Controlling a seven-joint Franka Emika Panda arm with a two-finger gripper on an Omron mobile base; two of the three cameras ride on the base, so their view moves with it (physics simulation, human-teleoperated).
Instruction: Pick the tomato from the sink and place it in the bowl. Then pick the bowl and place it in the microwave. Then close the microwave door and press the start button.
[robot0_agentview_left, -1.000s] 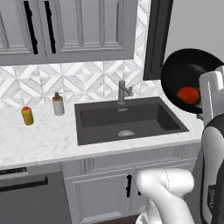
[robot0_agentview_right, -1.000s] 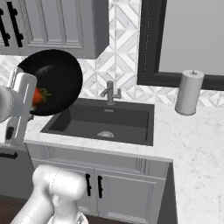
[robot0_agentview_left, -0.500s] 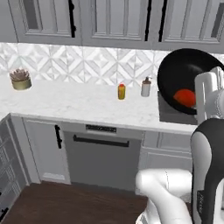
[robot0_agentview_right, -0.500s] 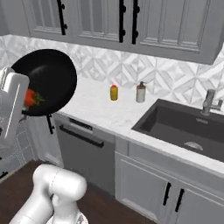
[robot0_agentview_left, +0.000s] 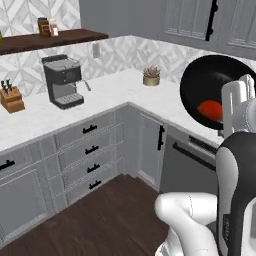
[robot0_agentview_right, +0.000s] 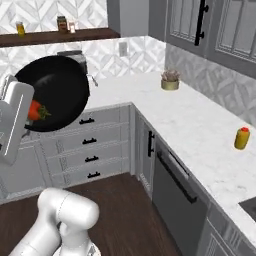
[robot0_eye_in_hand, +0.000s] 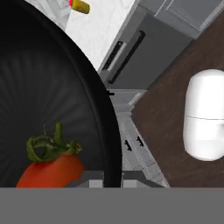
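The glossy black bowl (robot0_agentview_left: 216, 86) is held up in the air, tilted on its side, with the red tomato (robot0_agentview_left: 210, 110) lying against its lower inside wall. My gripper (robot0_agentview_left: 225, 125) is shut on the bowl's rim. In the right base view the bowl (robot0_agentview_right: 57, 87) hangs at the left with the tomato (robot0_agentview_right: 35, 111) beside my gripper (robot0_agentview_right: 26, 120). Seen from the hand, the bowl (robot0_eye_in_hand: 48, 83) is very close, the tomato (robot0_eye_in_hand: 50, 168) with its green stalk sits low in it, and my gripper (robot0_eye_in_hand: 106, 180) clamps the rim. Only a corner of the sink shows, at the right edge of the right base view; microwave and microwave door are out of view.
A corner counter (robot0_agentview_right: 200, 120) carries a coffee machine (robot0_agentview_left: 62, 80), a knife block (robot0_agentview_left: 11, 98), a potted plant (robot0_agentview_right: 170, 80) and a yellow bottle (robot0_agentview_right: 242, 138). Below are grey drawers (robot0_agentview_left: 85, 150) and a dishwasher (robot0_agentview_right: 177, 182). Dark wooden floor (robot0_agentview_left: 105, 220) lies in front.
The whole picture has swung: the cameras moved away from the sink along the counter to the corner with the coffee machine. The bowl with the tomato has stayed in my gripper.
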